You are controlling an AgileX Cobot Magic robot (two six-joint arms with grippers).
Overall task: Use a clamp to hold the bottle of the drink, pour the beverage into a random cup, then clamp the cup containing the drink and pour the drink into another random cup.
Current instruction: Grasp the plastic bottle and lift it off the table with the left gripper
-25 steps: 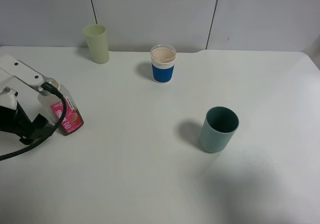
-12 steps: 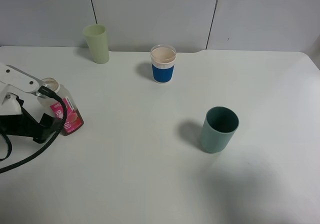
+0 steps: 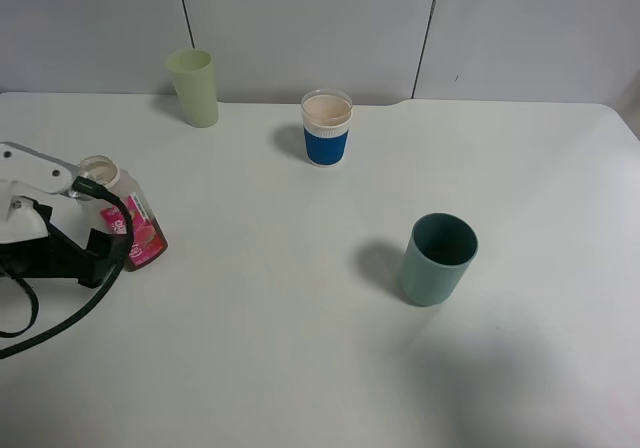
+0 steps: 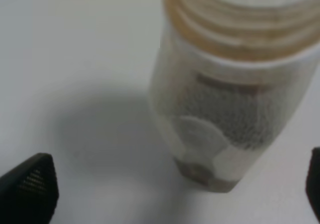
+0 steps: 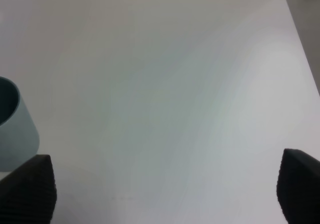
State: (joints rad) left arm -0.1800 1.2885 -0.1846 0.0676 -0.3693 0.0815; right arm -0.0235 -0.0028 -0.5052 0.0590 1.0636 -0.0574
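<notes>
The clear drink bottle [image 3: 132,224] with a pink label stands uncapped at the table's left side. It fills the left wrist view [image 4: 230,109]. My left gripper [image 3: 100,248] sits just left of it, open, with the jaws wide apart and the bottle ahead of them [image 4: 170,204], not gripped. A blue-and-white cup [image 3: 327,128] holding beige drink stands at the back middle. A pale green cup [image 3: 193,87] stands at the back left. A teal cup [image 3: 438,258] stands right of centre and shows in the right wrist view [image 5: 12,129]. My right gripper [image 5: 162,194] is open and empty, out of the high view.
The white table [image 3: 300,348] ends at a grey panel wall [image 3: 300,18] behind the cups. A black cable [image 3: 60,318] loops from the left arm over the table's front left. The table's right edge [image 5: 300,44] shows in the right wrist view.
My left arm has turned its gripper almost in place, so the bottle's open top now shows. The bottle and cups have not moved.
</notes>
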